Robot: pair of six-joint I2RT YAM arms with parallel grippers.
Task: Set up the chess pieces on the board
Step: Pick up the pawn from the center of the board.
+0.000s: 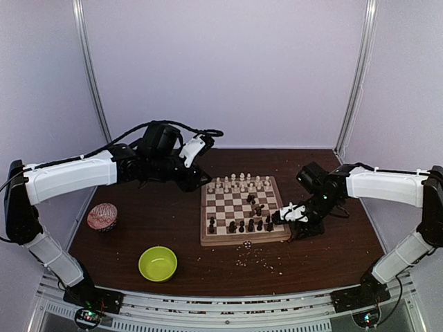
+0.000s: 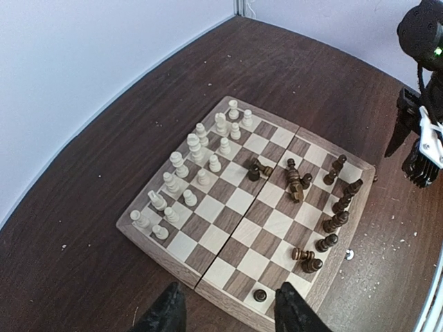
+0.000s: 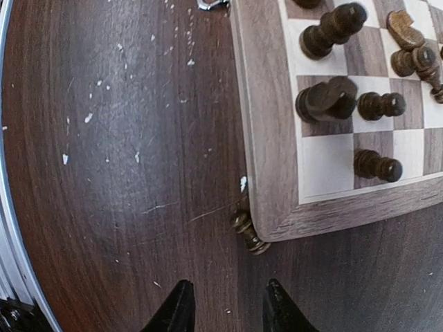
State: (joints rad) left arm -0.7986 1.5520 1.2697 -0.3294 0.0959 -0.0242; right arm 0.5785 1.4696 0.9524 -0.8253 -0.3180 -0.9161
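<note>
The board (image 1: 244, 238) lies mid-table. Cream chess pieces (image 2: 197, 149) stand in two rows along its far side. Dark chess pieces (image 2: 338, 207) stand along the near side, and a few lie toppled mid-board (image 2: 294, 181). My left gripper (image 2: 228, 318) hovers open above the board's left edge, with a dark pawn (image 2: 259, 295) on the square below it; it sits in the board's near half. My right gripper (image 3: 227, 311) is open and low beside the board's right corner. A dark piece (image 3: 248, 232) lies on the table against that corner, just beyond the fingertips (image 3: 176, 311).
A lime-green bowl (image 1: 158, 263) sits at the front left, and a red-patterned cup (image 1: 102, 216) further left. Pale crumbs (image 1: 261, 257) are scattered on the table in front of the board. White walls enclose the table.
</note>
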